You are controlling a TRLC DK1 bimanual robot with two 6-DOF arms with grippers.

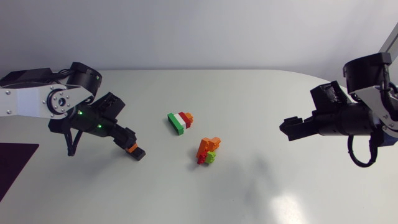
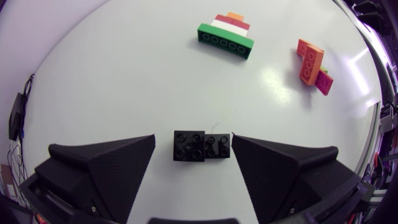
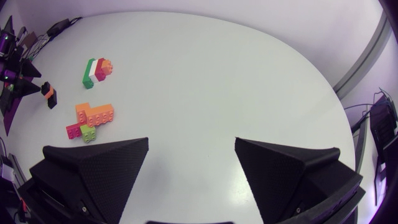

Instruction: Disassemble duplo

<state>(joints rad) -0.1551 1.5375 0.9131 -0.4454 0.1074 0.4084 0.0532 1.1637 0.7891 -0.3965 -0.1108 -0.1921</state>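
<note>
A small black and orange duplo piece (image 1: 134, 150) lies on the white table between the fingers of my left gripper (image 1: 129, 147). In the left wrist view the piece (image 2: 196, 146) shows black, with a gap to one finger and the other finger close against it; the left gripper (image 2: 193, 140) is open. A stack of green, white, red and orange bricks (image 1: 180, 121) (image 2: 225, 34) (image 3: 96, 70) lies at mid-table. Beside it lies an orange, red and lime cluster (image 1: 208, 150) (image 2: 313, 62) (image 3: 91, 119). My right gripper (image 1: 287, 129) (image 3: 191, 149) hangs open over the table's right part, with nothing between its fingers.
A dark mat (image 1: 15, 165) lies at the table's front left corner, near my left arm. The rounded table edge (image 3: 323, 81) curves ahead of my right gripper.
</note>
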